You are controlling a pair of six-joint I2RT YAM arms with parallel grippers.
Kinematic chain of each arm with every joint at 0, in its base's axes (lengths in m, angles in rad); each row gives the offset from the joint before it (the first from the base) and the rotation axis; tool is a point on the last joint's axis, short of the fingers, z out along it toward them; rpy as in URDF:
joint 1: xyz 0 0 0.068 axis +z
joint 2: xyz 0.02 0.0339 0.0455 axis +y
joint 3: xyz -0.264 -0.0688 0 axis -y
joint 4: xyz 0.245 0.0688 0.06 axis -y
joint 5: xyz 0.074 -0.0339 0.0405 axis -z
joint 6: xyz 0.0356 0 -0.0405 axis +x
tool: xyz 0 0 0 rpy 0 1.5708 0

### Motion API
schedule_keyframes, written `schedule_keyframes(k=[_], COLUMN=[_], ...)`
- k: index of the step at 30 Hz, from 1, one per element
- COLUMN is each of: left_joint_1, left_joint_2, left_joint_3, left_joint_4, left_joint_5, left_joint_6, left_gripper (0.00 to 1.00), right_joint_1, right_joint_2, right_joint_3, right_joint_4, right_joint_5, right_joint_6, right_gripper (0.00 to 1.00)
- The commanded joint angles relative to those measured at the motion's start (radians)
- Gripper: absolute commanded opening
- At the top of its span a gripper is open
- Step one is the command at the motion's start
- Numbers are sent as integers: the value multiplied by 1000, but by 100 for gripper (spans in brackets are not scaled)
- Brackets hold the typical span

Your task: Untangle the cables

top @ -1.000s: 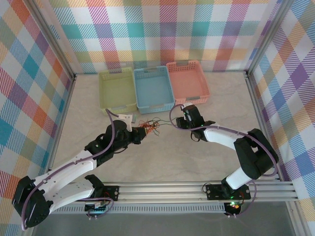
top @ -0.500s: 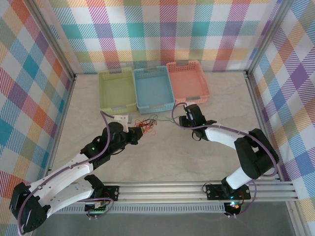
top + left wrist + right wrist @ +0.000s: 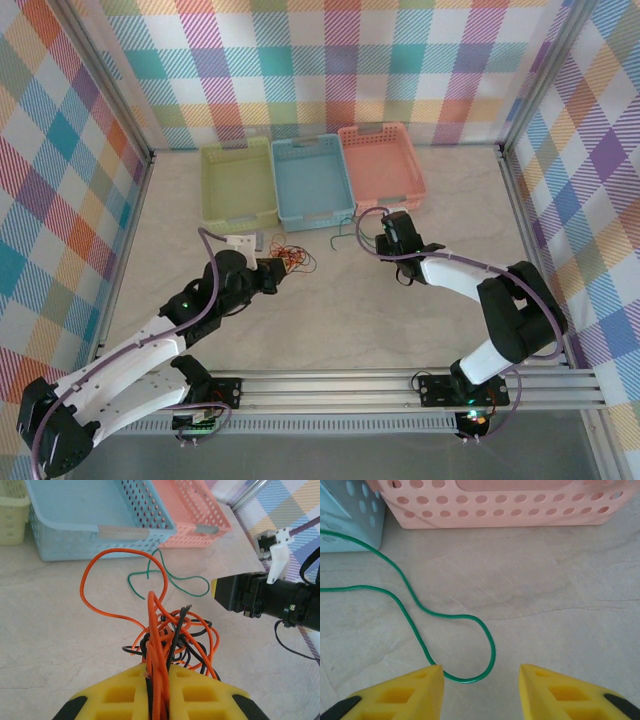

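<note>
My left hand (image 3: 159, 682) is clamped on the orange and black cables (image 3: 172, 630); my right hand (image 3: 481, 672) stands open over the green cable (image 3: 410, 600) on the tabletop (image 3: 560, 605).

At the far edge of the pale marbled tabletop (image 3: 330, 320) three baskets stand side by side: a yellow-green basket (image 3: 238, 186) left, a blue basket (image 3: 312, 181) in the middle, a pink basket (image 3: 381, 166) right. Plaid walls (image 3: 330, 70) enclose the tabletop.

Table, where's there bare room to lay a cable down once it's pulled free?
Free: the middle of the table, from the clump back to the rail; also the strip right of the pink basket. Crowded: in front of the blue basket, where the left gripper holds the clump and the green cable lies by the right gripper.
</note>
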Motion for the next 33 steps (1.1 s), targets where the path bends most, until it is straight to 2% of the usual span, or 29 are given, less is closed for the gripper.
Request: schedule_keyframes(k=[1, 12, 15, 17, 19, 23, 29, 33], left_joint_1=[7, 5, 6, 5, 5, 4, 5, 4], left_joint_2=[71, 494, 559, 592, 613, 629, 594, 532], left_joint_3=[32, 216, 231, 239, 246, 256, 250, 233], left_joint_4=[22, -102, -90, -86, -86, -102, -122, -137], left_joint_5=[83, 241, 280, 300, 309, 298, 250, 165], left_joint_6=[5, -14, -24, -32, -35, -34, -28, -21], left_gripper=[14, 19, 24, 30, 40, 51, 60, 67], right_joint_1=[-2, -30, -52, -64, -74, -86, -99, -106], right_joint_2=[-33, 4, 17, 36, 58, 86, 98, 100], right_joint_3=[-21, -9, -14, -7, 6, 24, 19, 12], right_joint_4=[16, 23, 36, 33, 21, 15, 41, 68], right_joint_5=[-9, -70, -116, -156, -187, -238, -293, -327], right_joint_6=[11, 38, 58, 69, 74, 85, 92, 92], right_gripper=[44, 50, 52, 54, 56, 59, 60, 60])
